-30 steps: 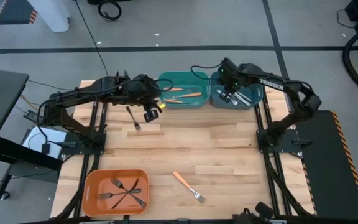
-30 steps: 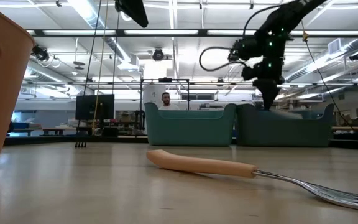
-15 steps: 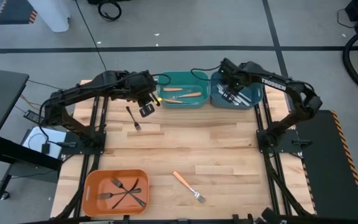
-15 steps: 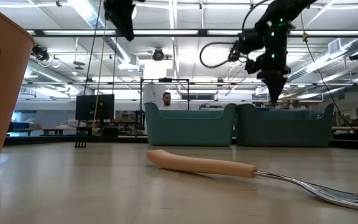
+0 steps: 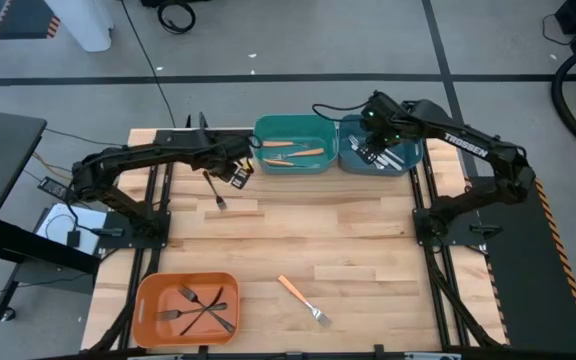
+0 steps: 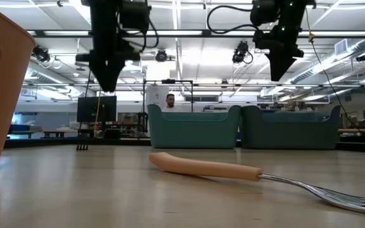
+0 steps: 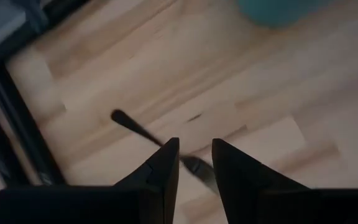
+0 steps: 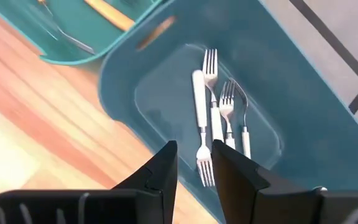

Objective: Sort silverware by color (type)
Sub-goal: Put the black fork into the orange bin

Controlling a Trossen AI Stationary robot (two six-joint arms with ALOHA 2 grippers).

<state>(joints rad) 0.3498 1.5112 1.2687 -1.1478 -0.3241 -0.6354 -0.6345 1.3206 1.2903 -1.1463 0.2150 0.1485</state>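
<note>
A dark fork (image 7: 135, 129) lies flat on the wooden table (image 5: 308, 230) at the far left, also in the high view (image 5: 215, 190). My left gripper (image 7: 194, 152) hovers part open well above it, touching nothing. My right gripper (image 8: 193, 155) is part open above the blue bin (image 5: 405, 165), where four silver forks (image 8: 219, 118) lie. The teal bin (image 5: 293, 128) holds orange-handled forks (image 5: 303, 152). Another orange-handled fork (image 5: 303, 300) lies on the table near the front edge.
An orange bin (image 5: 148, 310) with several dark forks (image 5: 200, 308) stands at the near left corner. The teal and blue bins sit side by side at the far edge. Bare wood lies in front of them. A person (image 6: 169, 101) sits far behind the table.
My left gripper has come down from high above the table toward the dark fork, rolling about its own axis as it sank. My right gripper has risen out of the blue bin and stands well above its rim.
</note>
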